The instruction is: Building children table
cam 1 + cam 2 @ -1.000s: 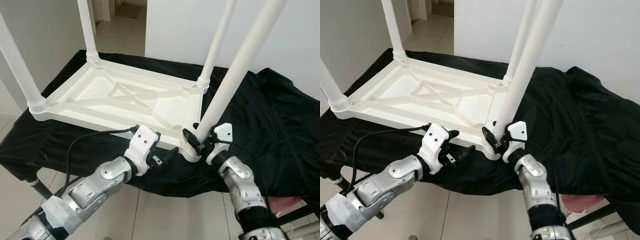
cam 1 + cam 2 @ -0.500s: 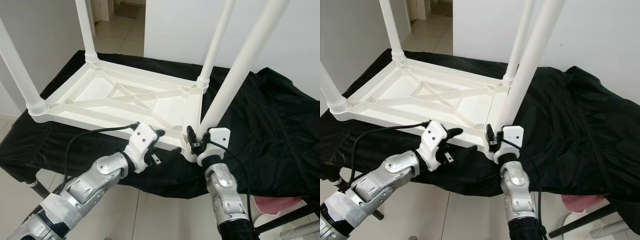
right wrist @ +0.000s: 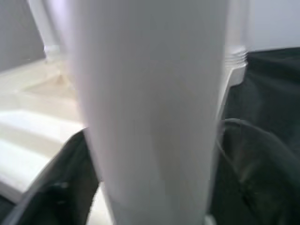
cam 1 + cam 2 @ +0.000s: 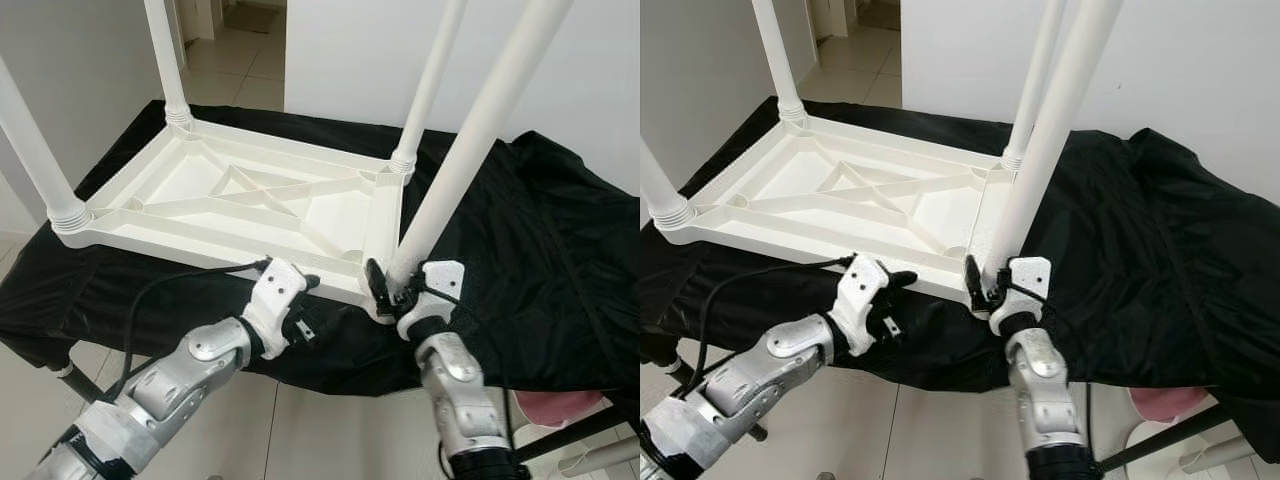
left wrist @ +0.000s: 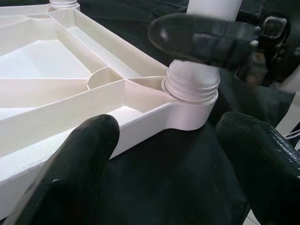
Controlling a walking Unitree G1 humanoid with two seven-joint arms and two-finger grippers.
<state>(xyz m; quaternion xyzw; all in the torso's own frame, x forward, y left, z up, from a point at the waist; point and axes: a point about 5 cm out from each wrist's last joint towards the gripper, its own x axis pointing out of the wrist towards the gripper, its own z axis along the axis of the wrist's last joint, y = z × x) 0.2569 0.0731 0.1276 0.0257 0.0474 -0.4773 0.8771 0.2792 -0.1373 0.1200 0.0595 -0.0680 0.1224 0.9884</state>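
Observation:
A white plastic children's table [image 4: 200, 243] lies upside down on a black cloth [image 4: 560, 250], with its legs pointing up. My right gripper [image 4: 395, 285] is open around the near right leg [image 4: 470, 150] just above its threaded socket [image 5: 191, 84]. In the right wrist view that leg [image 3: 150, 103] runs between the two black fingers [image 3: 61, 187]. My left gripper [image 4: 300, 305] is open at the table's front rim, just left of that corner. Its fingers [image 5: 79, 159] stand wide apart with the corner ahead of them.
Three other legs stand at the near left [image 4: 35, 140], far left [image 4: 165, 60] and far right [image 4: 430, 80] corners. The cloth hangs over the front edge above a tiled floor [image 4: 330, 440]. A pink object [image 4: 560, 405] lies low on the right. A black cable [image 4: 170, 285] trails from my left wrist.
My right wrist has turned on the leg's base while staying around the leg. The left gripper has sunk a little and drawn back along the front rim.

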